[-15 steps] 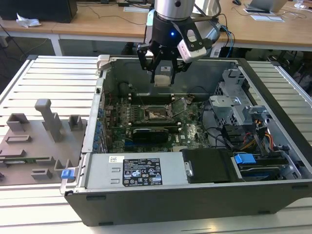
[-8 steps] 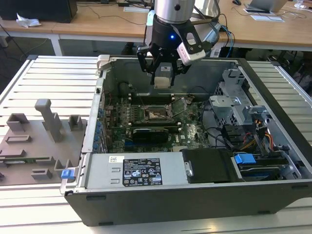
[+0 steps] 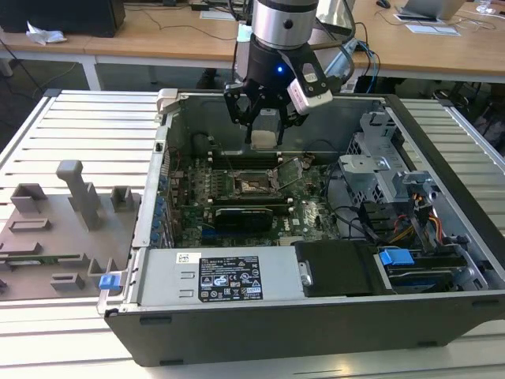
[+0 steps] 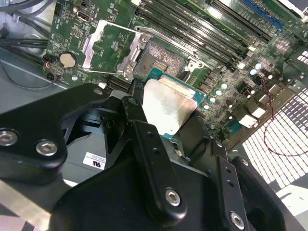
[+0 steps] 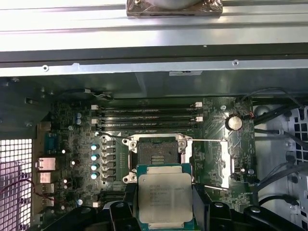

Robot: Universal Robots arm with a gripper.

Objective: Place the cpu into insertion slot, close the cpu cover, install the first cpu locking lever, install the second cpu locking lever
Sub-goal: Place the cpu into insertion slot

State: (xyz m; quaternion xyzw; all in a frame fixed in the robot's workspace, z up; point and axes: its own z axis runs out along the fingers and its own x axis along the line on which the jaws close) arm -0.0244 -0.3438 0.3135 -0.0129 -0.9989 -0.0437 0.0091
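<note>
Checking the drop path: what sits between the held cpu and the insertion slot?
Nothing: in the first wrist view the stretch from the cpu to the insertion slot is bare; the cpu cover lies swung aside.

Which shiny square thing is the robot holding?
The cpu: the solid silver-topped chip pinched between the fingers. The cpu cover is just a windowed frame, flipped open beside the insertion slot.

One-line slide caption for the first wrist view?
Tool holding the cpu near the bare insertion slot, cpu cover open.
</note>
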